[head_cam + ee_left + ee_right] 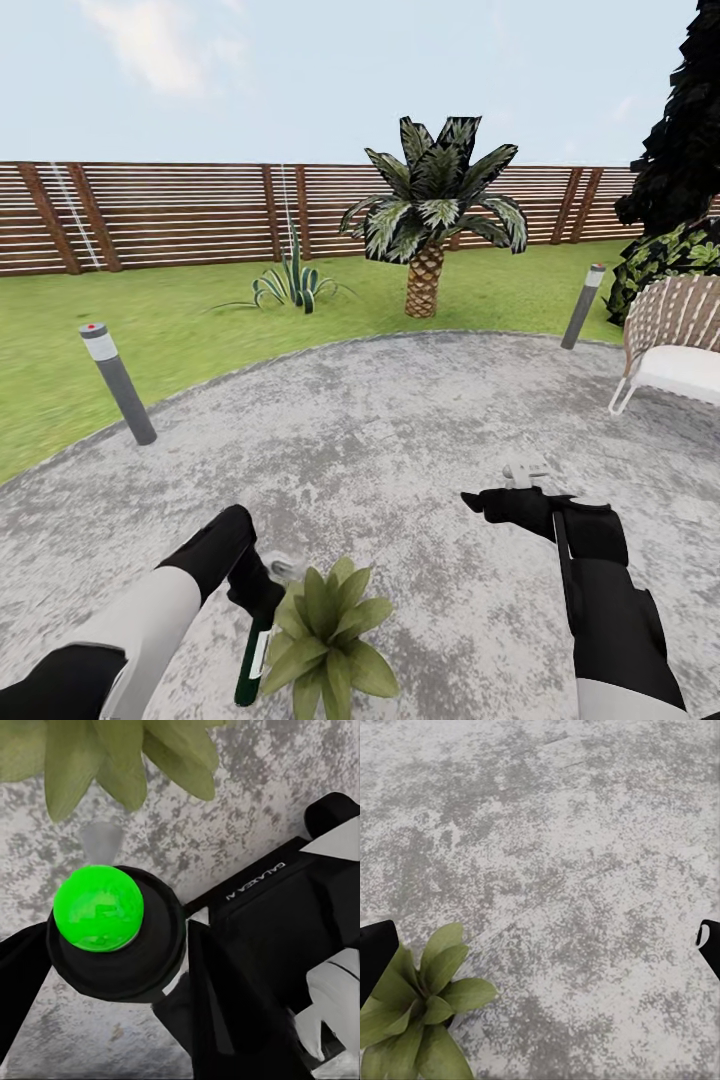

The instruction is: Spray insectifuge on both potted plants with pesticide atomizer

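From the head view, the left gripper is clenched around the spray bottle, held just beside the potted plant on the grey paving. The left wrist view adds the bottle's button top, showing green, with the nozzle aimed toward the leaves. The right gripper hangs released over open paving; bollards mark the lawn edge.

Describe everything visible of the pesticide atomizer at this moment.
The pesticide atomizer is a slim dark green bottle with a white label, held in the left gripper beside the potted plant. In the left wrist view its round black top carries a bright green button, its pale nozzle aimed at the leaves.
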Controlling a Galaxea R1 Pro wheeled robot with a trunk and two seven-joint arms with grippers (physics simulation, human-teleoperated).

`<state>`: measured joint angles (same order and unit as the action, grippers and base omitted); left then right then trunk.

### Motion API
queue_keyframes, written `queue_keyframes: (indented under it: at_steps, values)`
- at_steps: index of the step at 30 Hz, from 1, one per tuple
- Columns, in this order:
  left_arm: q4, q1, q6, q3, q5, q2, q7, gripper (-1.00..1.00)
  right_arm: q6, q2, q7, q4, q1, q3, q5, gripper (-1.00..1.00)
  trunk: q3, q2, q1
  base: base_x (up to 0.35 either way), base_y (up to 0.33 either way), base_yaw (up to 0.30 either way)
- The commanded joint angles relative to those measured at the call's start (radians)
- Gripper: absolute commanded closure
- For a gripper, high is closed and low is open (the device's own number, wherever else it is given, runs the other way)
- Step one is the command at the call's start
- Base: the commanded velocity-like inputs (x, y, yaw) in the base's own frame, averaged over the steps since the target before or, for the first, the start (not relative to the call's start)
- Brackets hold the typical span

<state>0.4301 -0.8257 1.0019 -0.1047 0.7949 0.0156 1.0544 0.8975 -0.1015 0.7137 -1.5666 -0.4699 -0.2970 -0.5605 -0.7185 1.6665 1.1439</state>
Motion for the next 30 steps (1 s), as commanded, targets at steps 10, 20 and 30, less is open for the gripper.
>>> queue_keyframes:
  at_steps: [10, 20, 30]
  values:
    - [-0.016, -0.002, 0.006, 0.000, 0.039, -0.013, 0.010, 1.00, 0.000, 0.006, 0.011, 0.000, -0.001, -0.001, -0.010, -1.00, -0.001, 0.001, 0.000, 0.000, 0.000, 0.000]
    - [-0.017, -0.002, 0.006, 0.000, 0.040, -0.045, 0.010, 1.00, 0.000, 0.006, 0.012, 0.000, -0.001, -0.001, -0.010, -1.00, -0.001, 0.001, 0.000, 0.000, 0.000, 0.000]
    - [-0.018, 0.014, 0.006, -0.004, 0.041, -0.044, 0.010, 1.00, -0.001, 0.006, 0.012, 0.000, -0.001, 0.001, -0.010, -1.00, -0.001, 0.001, 0.000, 0.000, 0.000, 0.000]
